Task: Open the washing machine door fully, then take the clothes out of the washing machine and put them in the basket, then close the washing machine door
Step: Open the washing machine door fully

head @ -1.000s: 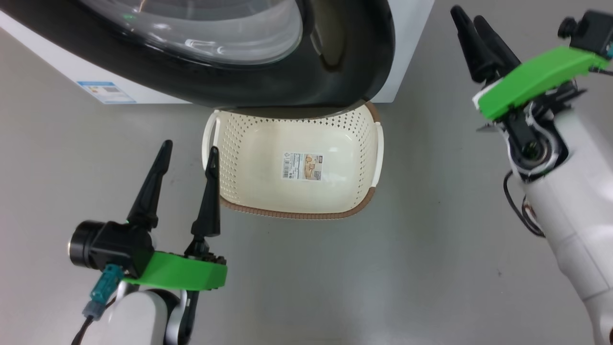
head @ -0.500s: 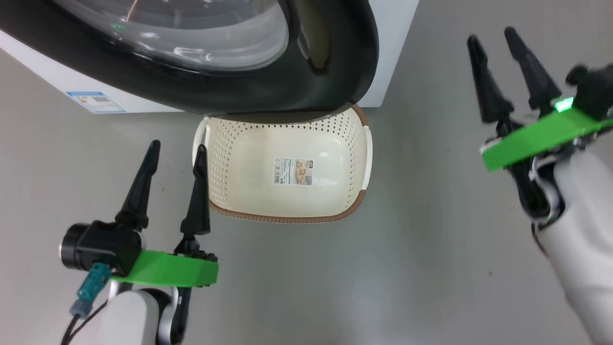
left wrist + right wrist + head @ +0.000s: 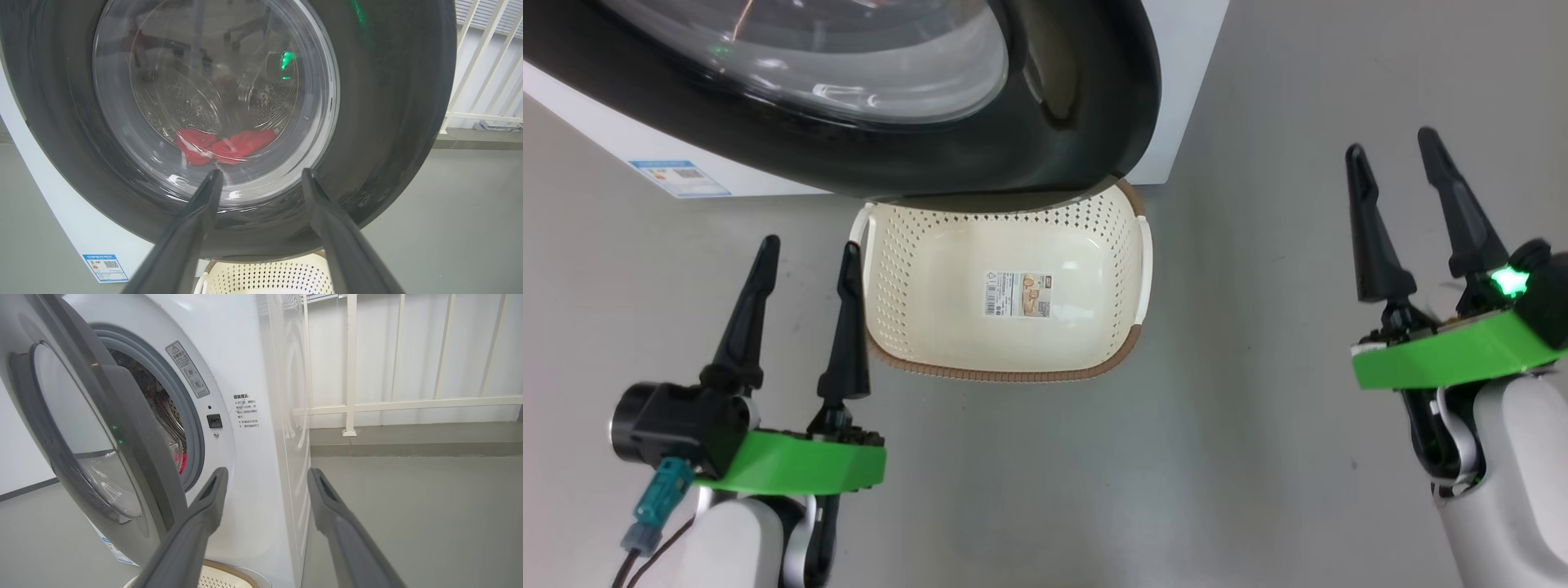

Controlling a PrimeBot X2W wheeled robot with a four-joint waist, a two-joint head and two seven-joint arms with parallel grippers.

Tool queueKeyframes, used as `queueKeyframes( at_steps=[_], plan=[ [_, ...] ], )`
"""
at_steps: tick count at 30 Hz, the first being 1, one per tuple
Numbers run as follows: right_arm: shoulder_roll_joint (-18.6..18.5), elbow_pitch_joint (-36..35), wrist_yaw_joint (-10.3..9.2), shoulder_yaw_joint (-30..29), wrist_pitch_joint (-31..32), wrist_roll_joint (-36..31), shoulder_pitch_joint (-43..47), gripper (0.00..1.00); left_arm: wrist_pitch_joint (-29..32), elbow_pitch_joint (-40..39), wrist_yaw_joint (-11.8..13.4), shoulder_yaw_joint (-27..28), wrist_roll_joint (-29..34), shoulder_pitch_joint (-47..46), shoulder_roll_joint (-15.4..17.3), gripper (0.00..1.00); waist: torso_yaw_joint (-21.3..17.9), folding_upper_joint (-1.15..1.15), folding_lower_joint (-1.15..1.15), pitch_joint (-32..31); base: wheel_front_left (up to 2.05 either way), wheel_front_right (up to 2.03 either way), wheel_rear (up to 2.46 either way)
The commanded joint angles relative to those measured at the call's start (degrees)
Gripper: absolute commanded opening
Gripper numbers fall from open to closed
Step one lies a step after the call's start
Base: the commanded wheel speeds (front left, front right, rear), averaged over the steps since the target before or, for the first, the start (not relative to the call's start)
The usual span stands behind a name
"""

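Sitting on the floor (image 3: 1258, 425) under the part-open washing machine door (image 3: 980, 155), the basket (image 3: 1005, 374) holds only its paper label (image 3: 1018, 295); the clothes (image 3: 224, 145) lie inside the washing machine (image 3: 1184, 82). The left gripper (image 3: 810, 243) hovers just beside the basket and the right gripper (image 3: 1390, 140) well apart, both with fingers (image 3: 847, 327) spread, grasping nothing.

Below me, the grey floor (image 3: 1258, 457) carries the washing machine (image 3: 1186, 73) and, just in front, the basket (image 3: 1005, 376).

My right wrist cam reads 温馨提示 on washing machine (image 3: 253, 355) front; warning sticker (image 3: 187, 368), blue QR label (image 3: 105, 267), basket (image 3: 1013, 374) barcode label (image 3: 1018, 295) too small
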Motion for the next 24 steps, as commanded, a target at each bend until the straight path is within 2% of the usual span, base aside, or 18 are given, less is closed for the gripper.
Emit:
queueKeyframes(
  at_steps=[1,10,24],
  plan=[
    [0.63,-2.32,0.19,0.68,-0.34,-0.94,1.53,1.00,-0.44,-1.77,0.29,1.98,-0.26,0.64,1.03,1.00,0.02,0.00,0.00,0.03,0.00,0.00,0.00],
    [2.40,-4.50,0.19,0.00,-0.34,-2.78,5.28,1.00,-0.44,-1.93,0.38,1.93,-0.15,1.24,1.03,1.00,-0.06,0.00,0.00,-0.01,0.00,0.00,0.00],
    [2.58,-3.92,0.19,0.31,-0.35,-3.27,5.46,1.00,-0.44,-1.71,0.31,1.63,0.04,1.08,1.03,1.00,-0.09,0.00,0.00,0.10,0.00,0.00,0.00]
  ],
)
